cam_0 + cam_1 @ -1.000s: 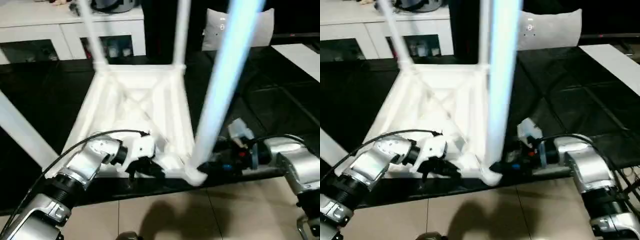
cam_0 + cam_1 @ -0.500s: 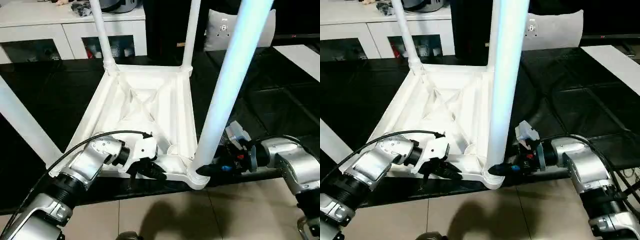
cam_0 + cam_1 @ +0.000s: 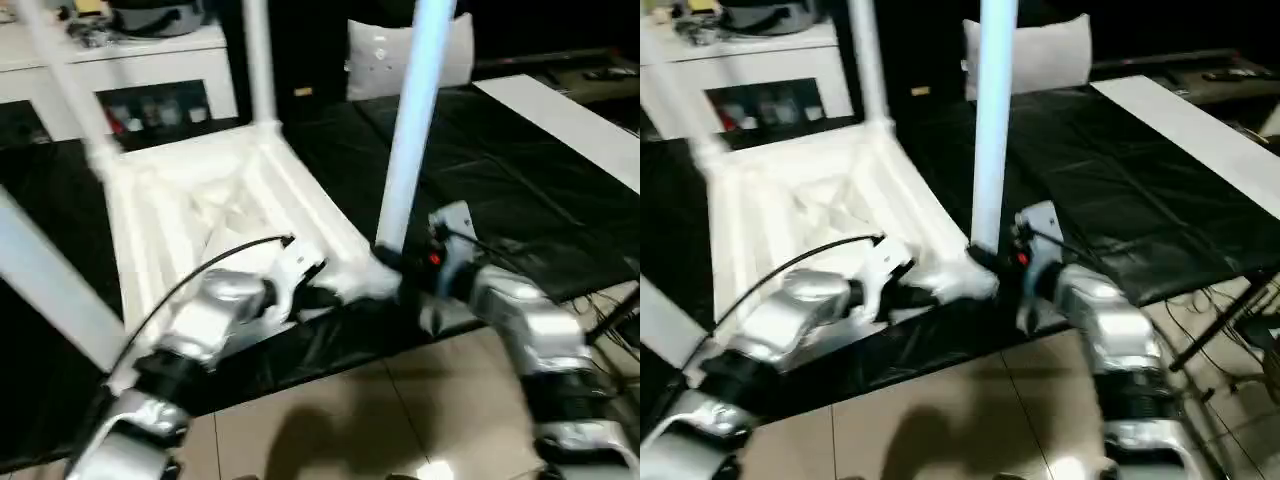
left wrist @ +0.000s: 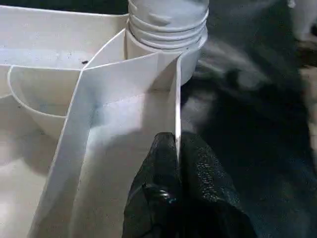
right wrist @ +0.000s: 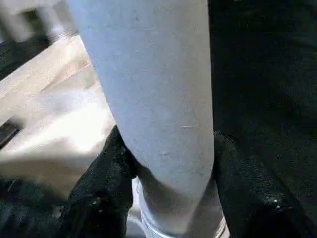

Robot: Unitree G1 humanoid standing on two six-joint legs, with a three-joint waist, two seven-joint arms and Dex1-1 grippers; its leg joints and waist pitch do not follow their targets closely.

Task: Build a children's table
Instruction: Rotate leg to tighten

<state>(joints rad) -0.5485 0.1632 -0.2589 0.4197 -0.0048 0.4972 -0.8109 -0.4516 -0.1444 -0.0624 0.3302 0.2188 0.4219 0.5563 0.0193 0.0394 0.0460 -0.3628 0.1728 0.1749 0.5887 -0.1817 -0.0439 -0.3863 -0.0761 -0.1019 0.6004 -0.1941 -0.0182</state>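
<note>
The white children's table lies upside down on a black mat, its ribbed top facing up. Its legs stand in the corner sockets. Next to the near right socket, my left gripper is shut on the thin rim wall of the top. My right gripper is at the base of the near right leg. One black finger presses each side of that leg. In the left eye view the left gripper and right gripper meet at this corner.
A white cabinet with glass doors stands behind the table, and a grey cushion lies at the back right. The black mat runs right to a white strip. Tiled floor lies in front, with cables at the right.
The whole picture has swung sideways, so the camera moved. Both grippers stay at the near right corner, the left on the rim and the right at the leg's base.
</note>
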